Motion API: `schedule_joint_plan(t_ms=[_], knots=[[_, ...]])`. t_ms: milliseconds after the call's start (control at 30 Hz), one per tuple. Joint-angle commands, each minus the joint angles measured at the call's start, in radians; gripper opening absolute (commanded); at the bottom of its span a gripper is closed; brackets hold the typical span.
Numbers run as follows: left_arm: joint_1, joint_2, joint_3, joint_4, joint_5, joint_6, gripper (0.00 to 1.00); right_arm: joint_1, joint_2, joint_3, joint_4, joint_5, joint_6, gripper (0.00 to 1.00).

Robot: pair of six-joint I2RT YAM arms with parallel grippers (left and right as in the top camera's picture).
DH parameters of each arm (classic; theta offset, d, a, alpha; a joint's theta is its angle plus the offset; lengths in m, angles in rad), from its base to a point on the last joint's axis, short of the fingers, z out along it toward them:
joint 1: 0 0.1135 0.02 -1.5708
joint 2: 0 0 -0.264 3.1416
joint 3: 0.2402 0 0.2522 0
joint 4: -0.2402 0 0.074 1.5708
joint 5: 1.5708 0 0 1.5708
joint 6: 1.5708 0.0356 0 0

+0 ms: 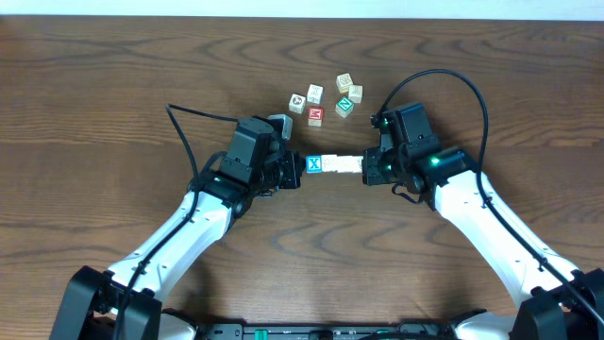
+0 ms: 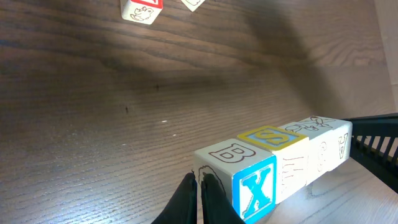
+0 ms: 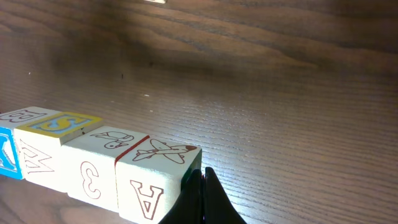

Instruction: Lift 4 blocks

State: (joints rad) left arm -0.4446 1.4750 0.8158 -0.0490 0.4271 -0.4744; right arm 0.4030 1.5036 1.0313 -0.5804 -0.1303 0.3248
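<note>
Overhead view: two arms reach in from the near edge of the wooden counter and meet near its middle, with a short row of blocks between them
Row: four blocks set face to face in one straight line from left to right, each touching the next
Blue X block: left end of the row; bright blue side with a white X, an outlined B on its top face
Second block: cream, a yellow-framed S on top and an M on the side
Third block: cream, a small bird drawing on top and a 3 on the side
Fourth block: right end of the row; an aeroplane drawing on top and an A on the side
Left hand: clenched, fingers together with nothing between them; the closed tips press on the outer face of the Blue X block
Right hand: clenched the same way, grasping nothing; its closed tips sit against the outer face of the Fourth block
Height of the row: it hangs well clear of the counter
Loose cubes: six in a cluster on the counter beyond the row, apart from it, among them a red-faced cube and a green diamond-faced cube
</note>
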Motion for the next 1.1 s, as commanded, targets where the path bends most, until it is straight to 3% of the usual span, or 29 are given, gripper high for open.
schedule_joint_plan(t_ms=[0,1067], knots=[[-0.051,-0.015,0.068,0.027,0.183,0.005,0.07,0.05,-0.021,0.046,0.026,-0.297,-0.008,0.01],[-0.051,-0.014,0.067,0.0,0.182,0.009,0.07,0.05,-0.021,0.046,0.026,-0.296,-0.007,0.01]])
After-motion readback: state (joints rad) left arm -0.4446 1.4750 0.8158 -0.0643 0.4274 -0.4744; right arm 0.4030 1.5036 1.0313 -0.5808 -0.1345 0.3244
